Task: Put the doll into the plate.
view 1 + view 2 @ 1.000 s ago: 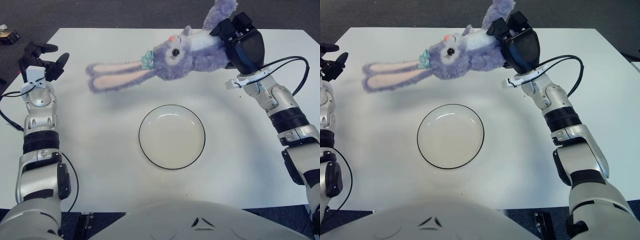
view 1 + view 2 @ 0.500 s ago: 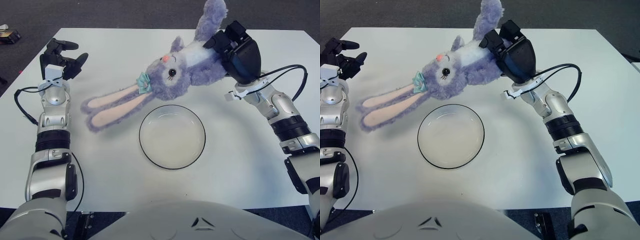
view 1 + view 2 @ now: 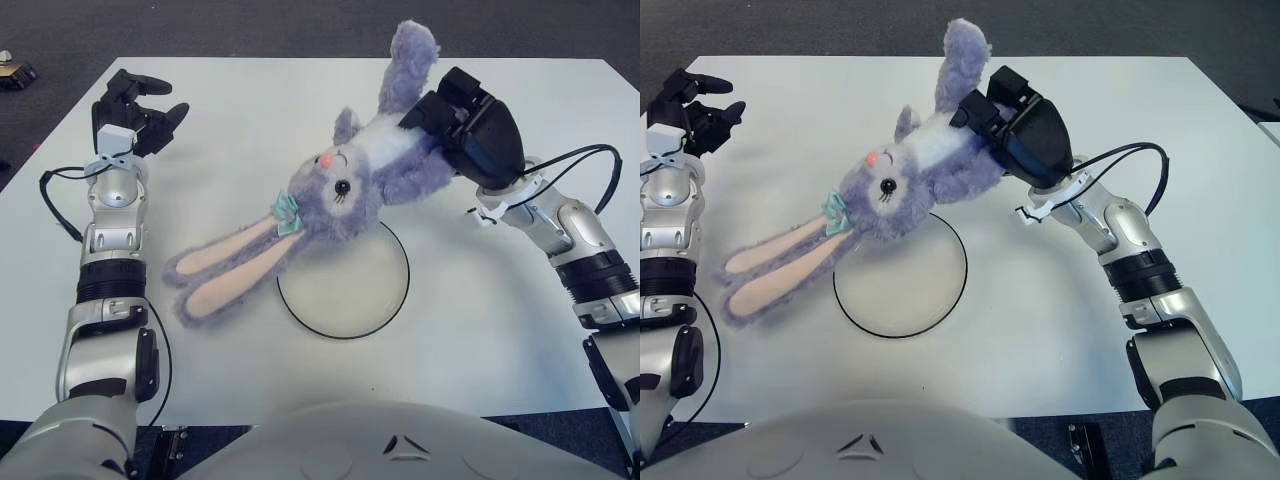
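The right hand [image 3: 455, 115] grips the doll [image 3: 345, 190] over the plate's [image 3: 380, 305] upper rim; the left hand [image 3: 135, 100], fingers spread, shows upper left over the open surface [image 3: 480, 330].

**No readable text in view**

No lettering, label, brand name, number or sign can be read anywhere in either eye view. The small raised mark on the pale grey curved robot torso shell [image 3: 400, 445] at the bottom edge is only a shape, not legible writing.
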